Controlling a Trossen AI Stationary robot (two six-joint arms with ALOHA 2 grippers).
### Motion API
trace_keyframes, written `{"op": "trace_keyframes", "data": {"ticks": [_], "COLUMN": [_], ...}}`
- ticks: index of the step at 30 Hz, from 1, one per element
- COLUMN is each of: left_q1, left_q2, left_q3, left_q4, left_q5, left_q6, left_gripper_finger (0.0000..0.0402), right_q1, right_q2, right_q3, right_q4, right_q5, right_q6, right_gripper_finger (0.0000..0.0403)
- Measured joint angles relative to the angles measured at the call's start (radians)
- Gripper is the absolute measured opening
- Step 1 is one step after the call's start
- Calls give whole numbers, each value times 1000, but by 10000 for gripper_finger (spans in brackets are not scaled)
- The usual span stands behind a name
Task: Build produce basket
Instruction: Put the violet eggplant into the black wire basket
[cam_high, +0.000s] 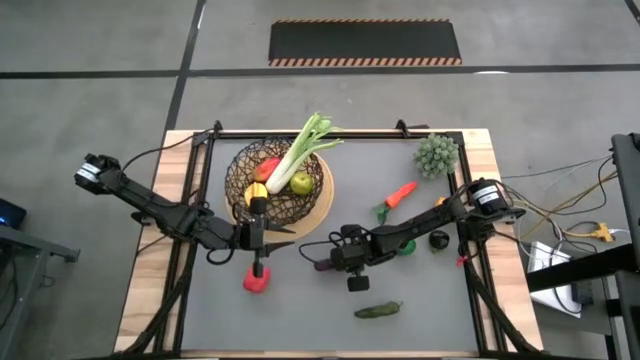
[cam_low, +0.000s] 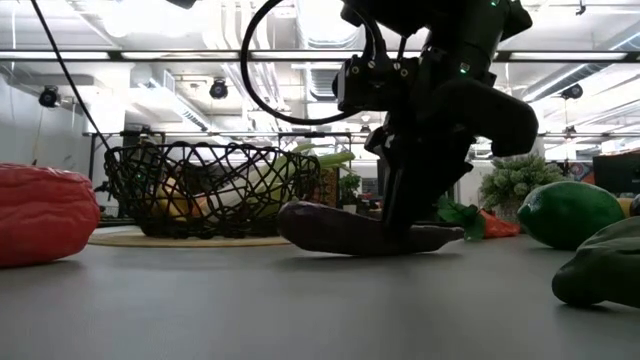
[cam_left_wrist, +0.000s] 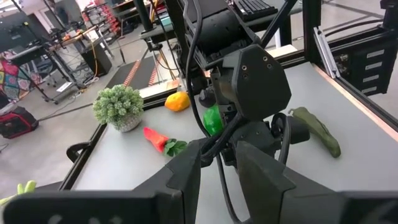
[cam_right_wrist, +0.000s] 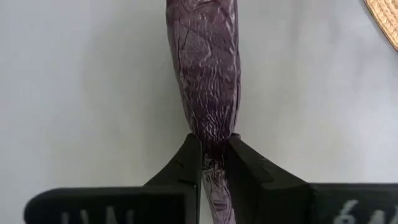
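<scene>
At table centre, right gripper (cam_right_wrist: 213, 163) clamped on the thin end of the purple eggplant (cam_right_wrist: 204, 68), which lies flat on the grey mat (cam_high: 420, 300), just beside the basket's tan base disc. Fingers (cam_right_wrist: 186, 165) pinch the eggplant from both sides. Nearest the front edge: dark cucumber (cam_high: 378, 311) and, to its left, a red pepper (cam_high: 256, 281), both loose on the mat. Left gripper (cam_high: 262, 236) hovers just off the basket (cam_high: 278, 185), above the red pepper; fingers (cam_left_wrist: 180, 177) stand slightly parted, nothing between them. Lime (cam_high: 406, 247) sits behind the right arm, on the mat. Carrot (cam_high: 397, 197) lies farther back, right of the basket. Basket holds the leek (cam_high: 300, 152), sticking out over the far rim, plus green apple (cam_high: 301, 184), lemon (cam_high: 259, 192) and a red-and-yellow mango. Spiky plant (cam_high: 437, 154) at the far right corner. Beyond the table, a striped floor mat (cam_high: 365, 43).
</scene>
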Motion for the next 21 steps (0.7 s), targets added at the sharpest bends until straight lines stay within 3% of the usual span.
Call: {"op": "trace_keyframes", "data": {"ticks": [10, 21], "left_q1": [0, 0], "left_q2": [0, 0], "left_q3": [0, 0], "left_q4": [0, 2], "left_q5": [0, 0], "left_q6": [0, 0], "left_gripper_finger": [87, 87], "right_q1": [9, 23], "right_q2": [-36, -102], "right_q3": [-1, -65], "right_q4": [21, 284], "right_q5": [-3, 1], "right_q6": [-41, -128], "right_gripper_finger": [38, 37]}}
